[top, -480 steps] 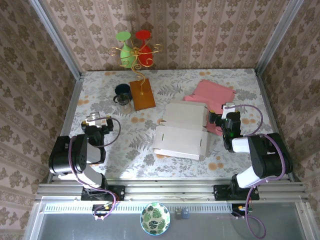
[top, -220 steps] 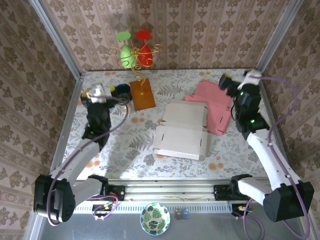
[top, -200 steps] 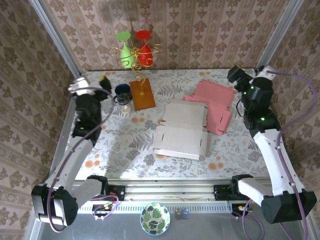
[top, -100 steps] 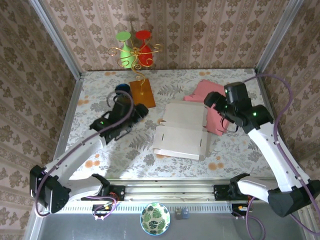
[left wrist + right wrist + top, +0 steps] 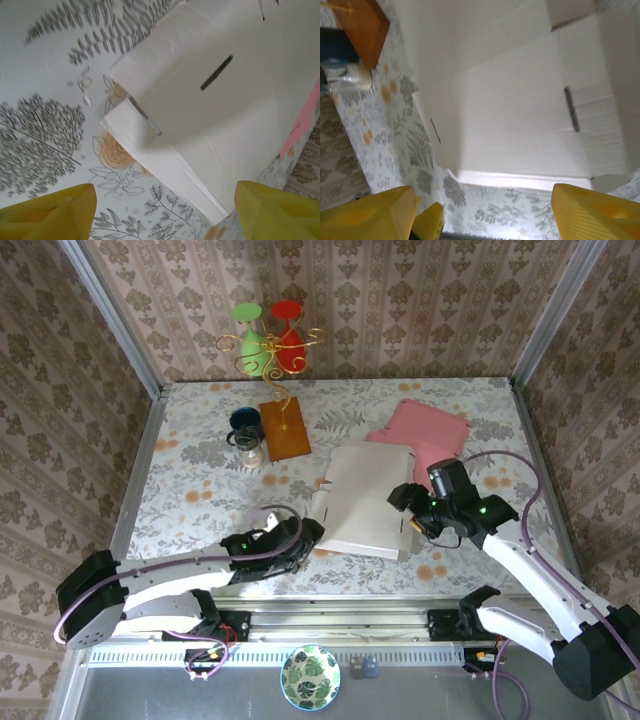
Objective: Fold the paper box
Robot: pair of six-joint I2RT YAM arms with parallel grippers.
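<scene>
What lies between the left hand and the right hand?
The white paper box lies between the left hand and right hand, as the top view shows.

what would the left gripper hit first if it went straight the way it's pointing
Likely the white paper box, at its near left corner; the left gripper faces it, depth unclear.

my left arm [image 5: 180,572]: white links, black joints, purple cable alongside | my right arm [image 5: 528,568]: same white and black, looping purple cable, small green light | my fingertips [image 5: 50,212]: yellow wedges
</scene>
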